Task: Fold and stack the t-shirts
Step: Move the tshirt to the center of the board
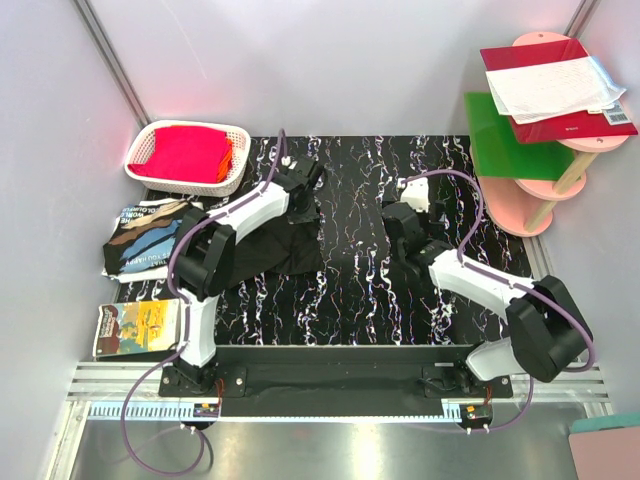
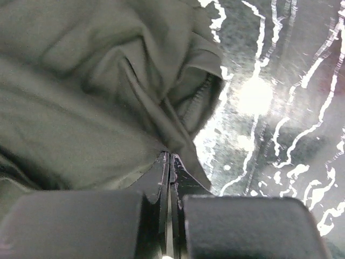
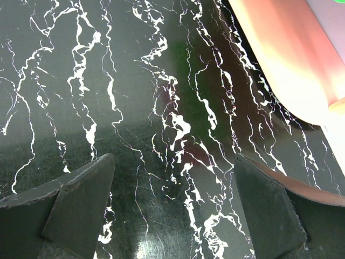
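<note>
A black t-shirt (image 1: 275, 245) lies crumpled on the left half of the black marbled mat (image 1: 360, 290). My left gripper (image 1: 300, 200) is at the shirt's far edge, shut on a fold of it. In the left wrist view the closed jaws (image 2: 170, 156) pinch the dark cloth (image 2: 97, 91) near a hem. My right gripper (image 1: 405, 225) hovers over bare mat right of centre, open and empty; its fingers (image 3: 81, 199) frame only marbled surface. Folded red and orange shirts (image 1: 185, 152) lie in a white basket.
The white basket (image 1: 234, 172) stands at the back left. A folded printed shirt (image 1: 145, 240) and another printed piece (image 1: 135, 328) lie on the left end of the mat. A pink and green tiered stand (image 1: 535, 160) with a red book stands at the back right.
</note>
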